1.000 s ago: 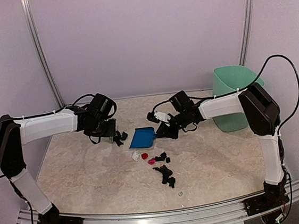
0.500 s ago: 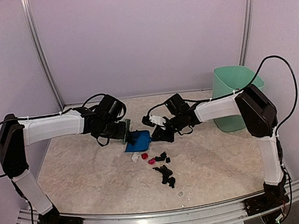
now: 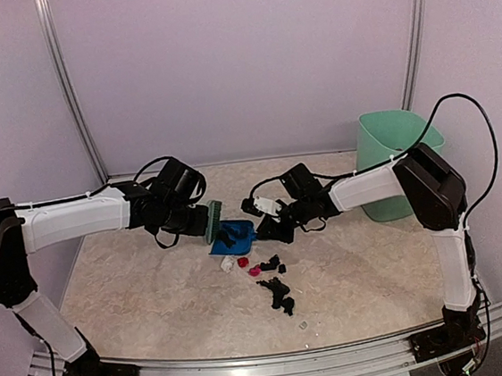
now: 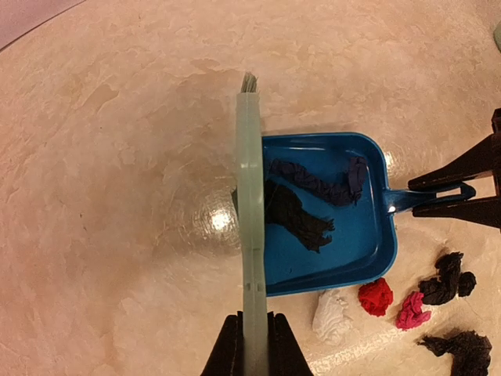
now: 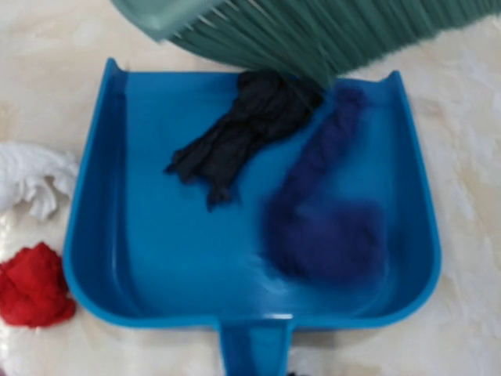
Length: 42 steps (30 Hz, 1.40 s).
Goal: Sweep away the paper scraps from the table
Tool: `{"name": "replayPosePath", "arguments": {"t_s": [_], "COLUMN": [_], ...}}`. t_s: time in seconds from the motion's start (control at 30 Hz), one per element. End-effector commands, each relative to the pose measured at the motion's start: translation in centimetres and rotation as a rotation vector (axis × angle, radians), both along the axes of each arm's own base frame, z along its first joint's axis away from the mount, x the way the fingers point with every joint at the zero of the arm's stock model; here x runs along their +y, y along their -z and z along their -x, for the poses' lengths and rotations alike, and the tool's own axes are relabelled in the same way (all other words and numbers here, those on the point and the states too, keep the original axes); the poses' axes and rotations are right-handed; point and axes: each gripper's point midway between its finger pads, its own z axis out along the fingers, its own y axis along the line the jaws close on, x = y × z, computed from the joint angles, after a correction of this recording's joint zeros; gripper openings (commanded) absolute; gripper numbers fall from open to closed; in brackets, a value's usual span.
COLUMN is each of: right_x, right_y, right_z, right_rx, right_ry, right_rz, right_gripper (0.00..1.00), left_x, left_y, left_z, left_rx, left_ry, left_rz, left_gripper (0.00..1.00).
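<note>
Resting flat on the desk [image 3: 136, 290], a blue dustpan [image 3: 235, 234] lies near the middle with its open mouth turned toward the left arm. The right jaws are closed tight on the dustpan's handle [image 4: 403, 201], one black finger on each side of it. The left jaws are clamped shut on a green hand brush [image 4: 250, 235], which the left wrist view shows edge-on. Its bristles [image 5: 313, 39] come down at the dustpan's mouth and meet a black scrap [image 5: 235, 137] lying inside. A dark blue scrap [image 5: 321, 227] lies beside that one, nearer the back wall of the pan.

Most of the paper scraps [image 3: 275, 286] are on the bare desk, just on the near side of the dustpan. A white scrap [image 4: 333, 317] sits right against the pan's near wall. A red scrap [image 4: 376, 296] and a pink scrap [image 4: 412, 311] lie next to it. Several black ones trail from there toward the near edge of the desk. A mint-green bin [image 3: 396, 159] stands at the far right corner, well apart from the scraps.
</note>
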Motion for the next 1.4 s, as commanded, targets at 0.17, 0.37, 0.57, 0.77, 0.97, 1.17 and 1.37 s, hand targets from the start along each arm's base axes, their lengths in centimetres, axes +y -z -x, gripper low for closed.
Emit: {"name": "replayPosePath", "arguments": {"t_s": [0.17,0.37,0.57,0.77,0.97,1.17,1.37], "right_x": [-0.5,-0.6,-0.7,-0.7,-0.8,-1.1,-1.6], "right_y": [-0.4,-0.4,-0.2,-0.3,-0.2,-0.6,-1.6], "right_z": [0.6,0.6,0.6,0.3,0.2,-0.1,-0.6], "right_rx": [-0.017,-0.021,-0.015,-0.028,-0.043,-0.074,-0.113], "right_ry": [0.022,0.025,0.035,0.051,0.066,0.091,0.117], "right_rz": [0.003,0.003,0.007,-0.008,-0.02,-0.049,-0.1], "right_gripper": [0.0,0.0,0.0,0.0,0.0,0.0,0.0], "left_x": [4.0,7.0,6.2,2.4,-1.3,-1.7,1.2], "left_y": [-3.9,-4.3,-1.7,0.5,0.5,-1.3,-5.2], "left_z": [1.3,0.0,-1.5,-1.6,-0.5,0.1,0.3], "left_rx": [-0.049,-0.081,-0.038,0.022,0.048,0.025,-0.068], "left_ry": [-0.073,-0.177,-0.16,-0.052,0.06,0.076,-0.008], "left_rz": [0.022,0.043,0.013,0.001,0.051,0.095,0.087], "left_gripper": [0.0,0.0,0.0,0.0,0.0,0.0,0.0]}}
